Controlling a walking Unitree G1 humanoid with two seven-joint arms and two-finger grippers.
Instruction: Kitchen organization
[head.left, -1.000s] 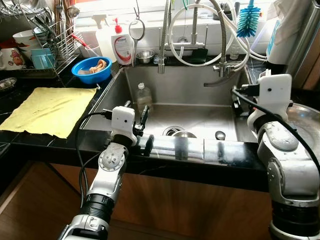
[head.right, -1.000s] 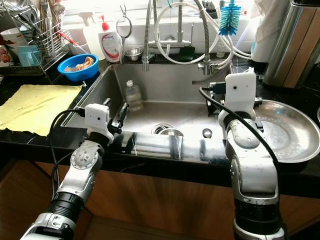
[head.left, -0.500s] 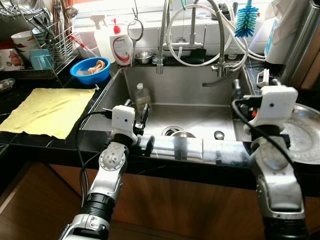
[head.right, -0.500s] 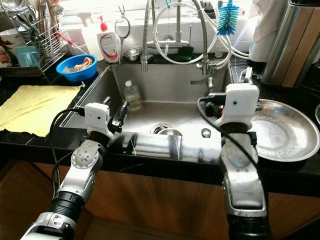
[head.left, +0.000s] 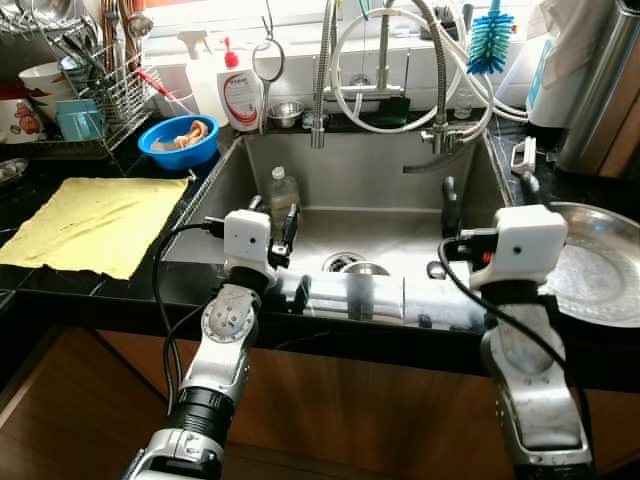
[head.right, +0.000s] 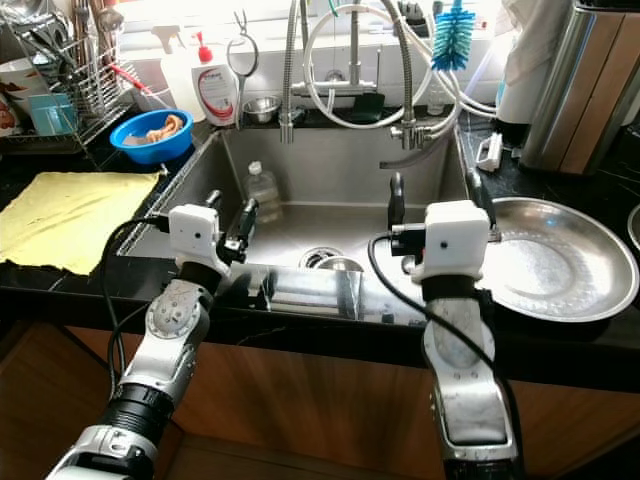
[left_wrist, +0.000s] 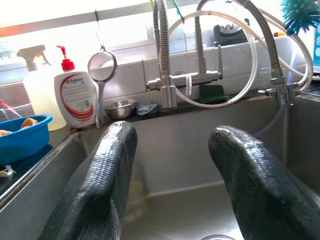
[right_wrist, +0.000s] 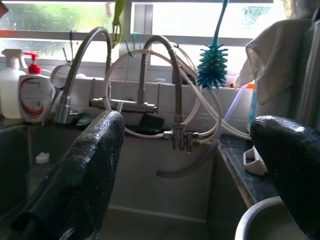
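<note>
A steel sink (head.left: 390, 175) lies before me, with a clear plastic bottle (head.left: 285, 190) standing at its back left. My left gripper (head.left: 272, 214) hovers over the sink's front left edge, open and holding nothing; its fingers (left_wrist: 102, 185) point toward the faucet (left_wrist: 165, 90). My right gripper (head.right: 434, 190) sits over the sink's front right corner, wide open, with nothing between its fingers (right_wrist: 80, 185). A large round steel tray (head.right: 565, 262) rests on the counter just to its right.
A yellow cloth (head.left: 95, 220) lies on the left counter. Behind it stand a dish rack (head.left: 95, 80), a blue bowl (head.left: 180, 140) and a soap bottle (head.left: 243, 95). A blue bottle brush (head.left: 490, 45) hangs by the window. A steel bin (head.right: 585, 85) stands at the far right.
My right arm has swung left, from beside the tray to the sink's front right corner. The left arm has stayed put.
</note>
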